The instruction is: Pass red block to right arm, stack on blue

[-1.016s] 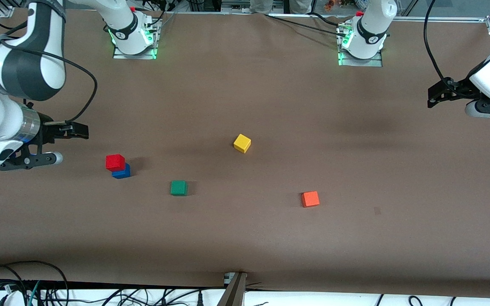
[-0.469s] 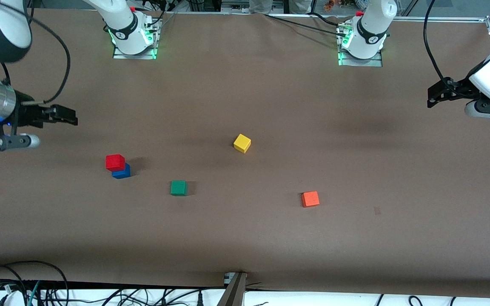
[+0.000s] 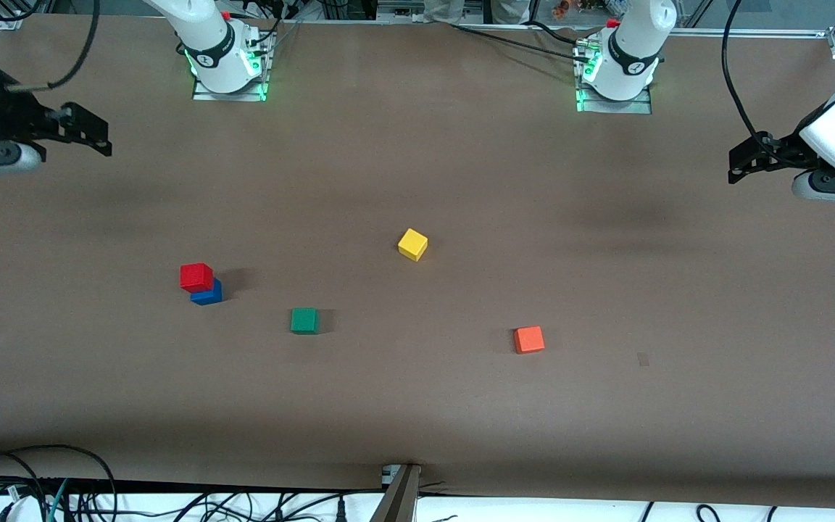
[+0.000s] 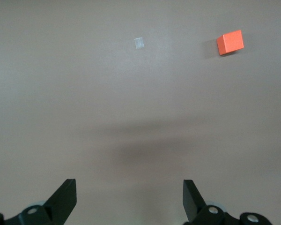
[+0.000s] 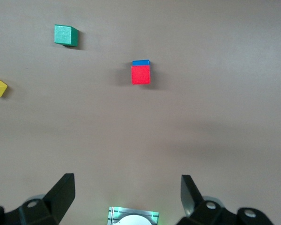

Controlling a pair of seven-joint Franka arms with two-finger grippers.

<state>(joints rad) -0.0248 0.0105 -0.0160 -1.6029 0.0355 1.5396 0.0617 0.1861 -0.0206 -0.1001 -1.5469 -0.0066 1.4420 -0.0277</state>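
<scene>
The red block (image 3: 196, 277) sits stacked on the blue block (image 3: 207, 293) on the table toward the right arm's end; both also show in the right wrist view, red (image 5: 140, 75) over blue (image 5: 141, 62). My right gripper (image 3: 95, 134) is open and empty, high over bare table at the right arm's end, well away from the stack. In its wrist view (image 5: 126, 197) the jaws stand wide apart with nothing between them. My left gripper (image 3: 740, 165) is open and empty, raised at the left arm's end, waiting; its wrist view (image 4: 129, 201) shows only table between the jaws.
A green cube (image 3: 304, 320) lies beside the stack, a yellow cube (image 3: 412, 244) near the table's middle, and an orange-red cube (image 3: 528, 339) toward the left arm's end, also in the left wrist view (image 4: 230, 42). Cables run along the table's near edge.
My right gripper has risen and drawn away from the stack toward its base side of the table. The red block stays on the blue one. The left arm has not moved.
</scene>
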